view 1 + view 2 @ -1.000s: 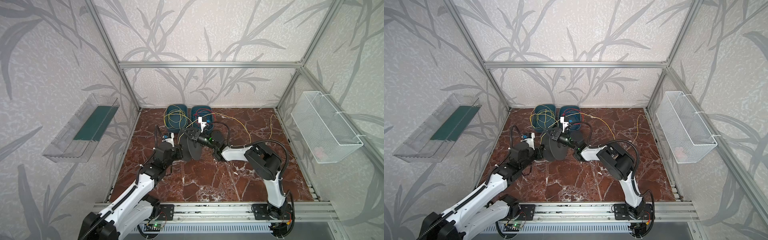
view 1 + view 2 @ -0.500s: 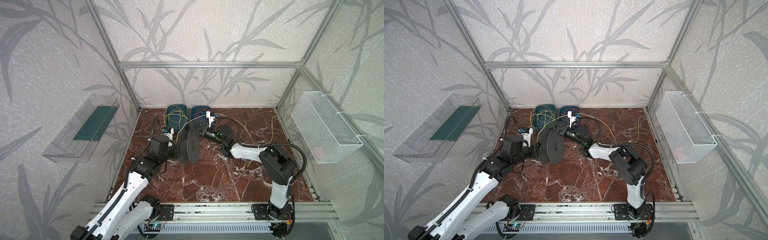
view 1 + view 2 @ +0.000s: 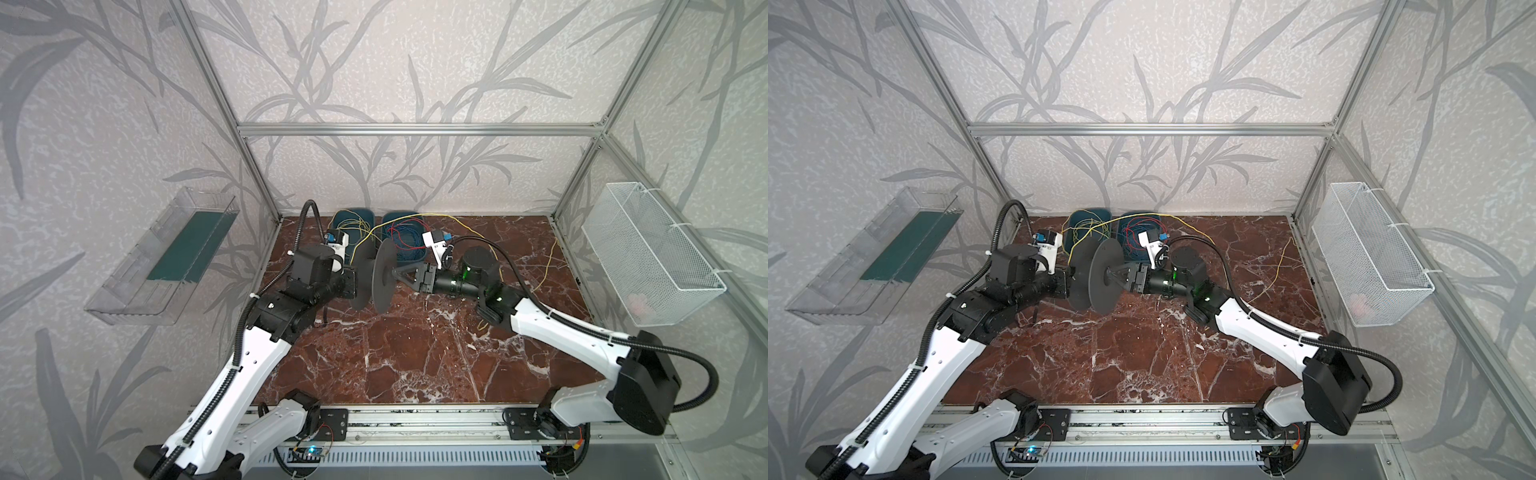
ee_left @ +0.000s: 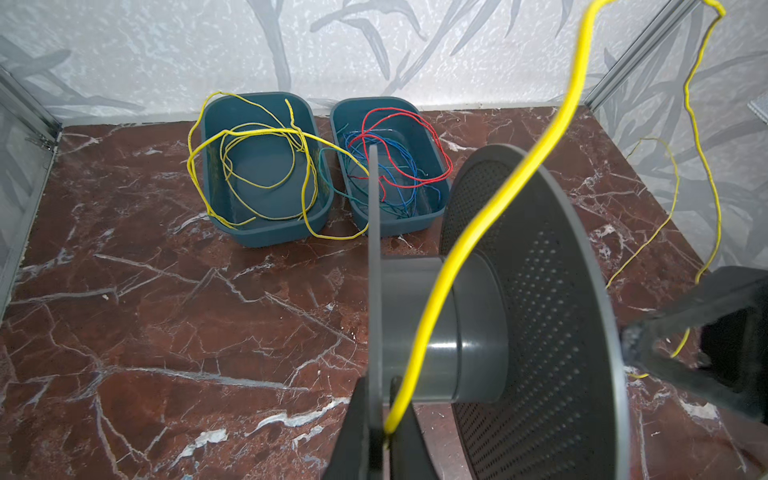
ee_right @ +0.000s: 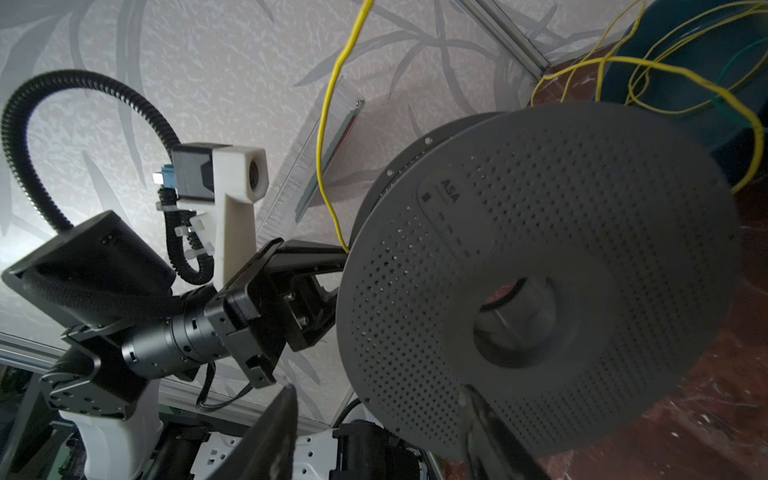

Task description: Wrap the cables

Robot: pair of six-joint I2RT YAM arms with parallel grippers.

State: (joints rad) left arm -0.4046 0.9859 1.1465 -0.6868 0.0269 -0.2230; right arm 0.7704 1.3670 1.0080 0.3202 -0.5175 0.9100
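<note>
Since the earlier frames the right arm has stayed close to the spool, and the right pincer (image 3: 397,276) has gone from together to apart. The spool (image 3: 382,274) has kept about the same angle in both top views.

**Present state**
- The left pincer (image 4: 376,440) is clamped on the rim of the spool's thin flange (image 4: 374,249). The end of the yellow cable (image 4: 490,216) runs down into that same grip.
- The right pincer holds nothing. Its tips face the perforated flange (image 4: 548,291), just beside the centre.
- The spool sits toward the far edge of the table, left of the middle, and appears clear of the surface.
- The yellow cable crosses the hub (image 4: 436,328) once, rises over the perforated flange and trails toward the table's right edge.
- More cables lie in two bins (image 4: 266,232) at the far edge.

**Procedure for the step in hand (judged)**
1. Keep the left clamp firm. It anchors both the spool and the cable end.
2. Take the free run with the right pincer close to the spool, where slack is shortest.
3. Lead the cable between the flanges and onto the hub, not over a rim.
4. Hold light, steady tension so that each turn lies beside the previous one.

**Caution**
The trailing run may snag on the right arm, or it may catch the yellow loops hanging over the left bin's wall.
</note>
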